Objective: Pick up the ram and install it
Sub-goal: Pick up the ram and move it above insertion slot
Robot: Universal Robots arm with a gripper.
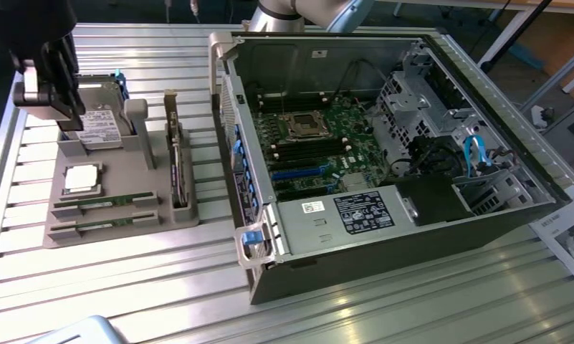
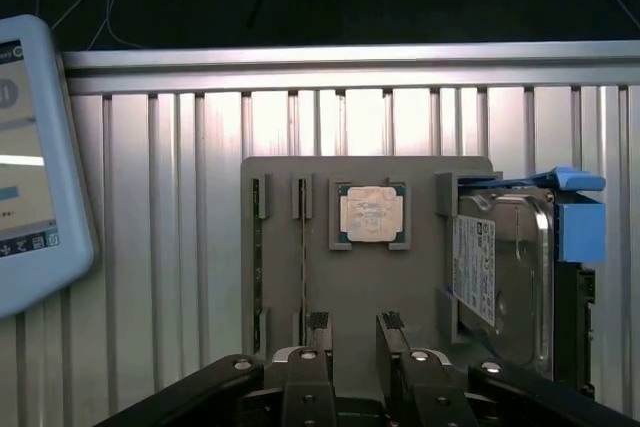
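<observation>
- Slim green ram [image 1: 106, 203] with dark chips along it, slotted in gray holder [image 1: 124, 180], just beside silver processor [image 1: 82, 179], next to a twin strip [image 1: 105, 223].
- Gripper [image 2: 355, 325] partly open, empty, hanging above holder.

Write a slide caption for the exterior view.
Open gripper hovers above the grey parts holder with hard drive, processor and two ram sticks, beside the open computer case.

I'm working in what looks like a robotics lab or workshop: a slotted aluminium counter [image 1: 124, 287] carries an opened PC case [image 1: 392, 251] and a grey parts fixture [image 1: 124, 184], with a touchscreen [image 2: 30, 167] lying at the counter's edge.
</observation>
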